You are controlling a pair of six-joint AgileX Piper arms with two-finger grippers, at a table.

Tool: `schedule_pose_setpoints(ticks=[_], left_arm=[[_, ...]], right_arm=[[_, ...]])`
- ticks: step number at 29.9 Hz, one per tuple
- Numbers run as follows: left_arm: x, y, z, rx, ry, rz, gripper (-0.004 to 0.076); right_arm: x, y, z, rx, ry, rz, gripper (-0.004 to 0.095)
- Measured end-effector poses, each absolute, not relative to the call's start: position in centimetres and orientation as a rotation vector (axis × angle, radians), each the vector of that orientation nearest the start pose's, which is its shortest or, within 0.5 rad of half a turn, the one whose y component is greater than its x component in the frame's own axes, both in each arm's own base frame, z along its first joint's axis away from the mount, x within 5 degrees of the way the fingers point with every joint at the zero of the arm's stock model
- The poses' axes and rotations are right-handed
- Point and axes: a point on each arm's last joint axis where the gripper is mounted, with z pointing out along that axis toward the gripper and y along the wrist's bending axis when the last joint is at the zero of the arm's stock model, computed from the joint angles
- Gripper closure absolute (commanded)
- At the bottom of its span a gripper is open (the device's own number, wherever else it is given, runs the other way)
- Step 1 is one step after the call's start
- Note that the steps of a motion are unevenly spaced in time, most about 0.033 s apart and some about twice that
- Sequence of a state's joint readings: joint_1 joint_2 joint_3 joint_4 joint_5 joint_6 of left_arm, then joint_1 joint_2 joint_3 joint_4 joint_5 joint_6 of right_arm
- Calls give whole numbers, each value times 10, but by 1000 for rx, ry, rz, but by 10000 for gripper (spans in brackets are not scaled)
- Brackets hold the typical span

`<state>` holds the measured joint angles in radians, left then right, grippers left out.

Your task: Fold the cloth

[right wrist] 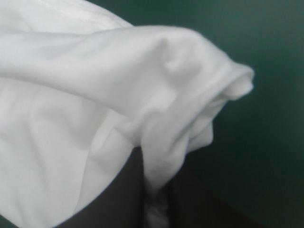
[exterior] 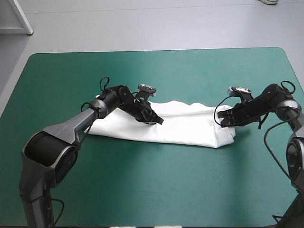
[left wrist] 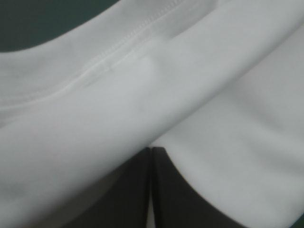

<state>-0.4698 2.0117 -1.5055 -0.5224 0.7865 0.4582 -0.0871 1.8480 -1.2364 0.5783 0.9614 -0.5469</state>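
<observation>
The T-shirt (exterior: 185, 127) lies as a long folded band across the middle of the surface (exterior: 142, 190), from one of my arms to the other. Its near edge is rather straight and flat, its far edge is wavy and a little raised. The right end of the T-shirt is thicker and rounded, like a loose roll.

My left fingers (left wrist: 126, 190) are near the middle of the T-shirt, about midway between its far and near edges. They are pressed together in one point, with only a thin white line of cloth between them, so they are clamped on the T-shirt. Just ahead of them a fold of the T-shirt crosses, and a stitched hem (left wrist: 118, 50) runs along it. Beyond that hem a small piece of the teal-green cover shows.

My right fingers (right wrist: 118, 199) are at the right end of the T-shirt, on its far side. They are almost together and a strip of white cloth is pinched between them. From this grip the cloth rises and ends in a puffed corner (right wrist: 237, 80), with teal-green cover beside it.
</observation>
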Motion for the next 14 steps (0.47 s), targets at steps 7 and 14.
schedule_pose_setpoints(ticks=[7, 14], left_arm=[[368, -223, 203, 835, 2594, -607, 705], [369, -223, 203, 830, 2591, -608, 705]], right_arm=[[363, 18, 209, -223, 2765, 736, 920], [369, 26, 265, -276, 2587, 777, 919]])
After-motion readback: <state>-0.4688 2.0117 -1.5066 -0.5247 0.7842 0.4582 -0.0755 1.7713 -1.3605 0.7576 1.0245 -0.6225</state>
